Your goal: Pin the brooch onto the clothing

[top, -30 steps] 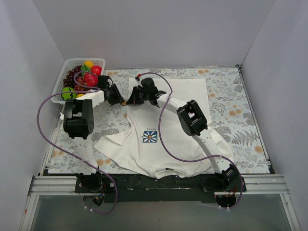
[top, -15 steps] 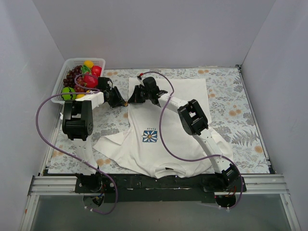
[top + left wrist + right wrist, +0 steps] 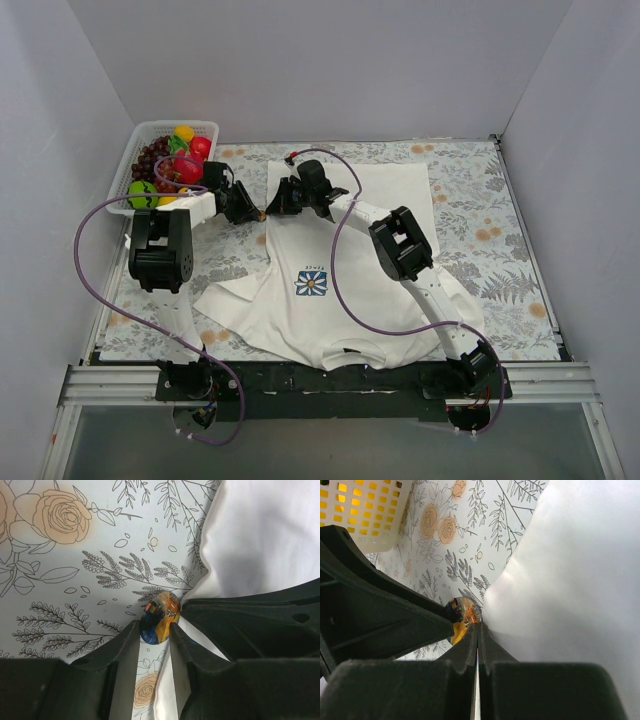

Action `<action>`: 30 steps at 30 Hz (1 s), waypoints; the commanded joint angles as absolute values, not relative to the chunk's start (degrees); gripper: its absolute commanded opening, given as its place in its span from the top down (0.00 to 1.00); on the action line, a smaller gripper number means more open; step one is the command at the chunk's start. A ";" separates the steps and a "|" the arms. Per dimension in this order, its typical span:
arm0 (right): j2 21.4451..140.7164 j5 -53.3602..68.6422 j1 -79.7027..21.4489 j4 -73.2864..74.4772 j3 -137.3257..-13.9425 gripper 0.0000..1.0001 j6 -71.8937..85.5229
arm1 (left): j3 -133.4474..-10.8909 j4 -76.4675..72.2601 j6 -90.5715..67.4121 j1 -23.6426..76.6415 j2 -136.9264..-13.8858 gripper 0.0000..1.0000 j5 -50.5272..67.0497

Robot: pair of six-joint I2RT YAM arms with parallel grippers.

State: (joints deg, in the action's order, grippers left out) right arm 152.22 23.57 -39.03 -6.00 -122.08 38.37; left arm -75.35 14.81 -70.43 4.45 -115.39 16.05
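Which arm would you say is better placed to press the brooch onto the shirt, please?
Left: the left fingers grip the brooch right beside the shirt edge, which the right fingers pinch.

Counter (image 3: 500, 230), floral-patterned top. One white T-shirt (image 3: 340, 310), spread flat, neck label nearest my bases, blue-and-white flower print (image 3: 311, 284) at the chest. One white basket (image 3: 200, 125) of fruit, far-left corner. My left pincer (image 3: 250, 208) and my right pincer (image 3: 274, 206), tip to tip at the shirt's far-left edge. Brooch (image 3: 259, 213), an orange speck between them.
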 commanded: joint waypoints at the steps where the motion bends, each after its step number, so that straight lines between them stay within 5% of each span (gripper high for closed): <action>1: 151.70 26.19 -41.57 -3.87 -121.11 0.99 37.18 | -74.36 12.40 -71.98 6.06 -111.45 0.71 20.92; 18: 149.68 27.16 -41.66 -5.27 -119.18 0.99 37.09 | -71.81 10.02 -73.65 6.06 -109.95 0.74 18.73; 30: 147.31 27.07 -41.66 -4.92 -118.21 0.99 35.69 | -73.65 14.50 -71.19 6.06 -110.30 1.00 13.19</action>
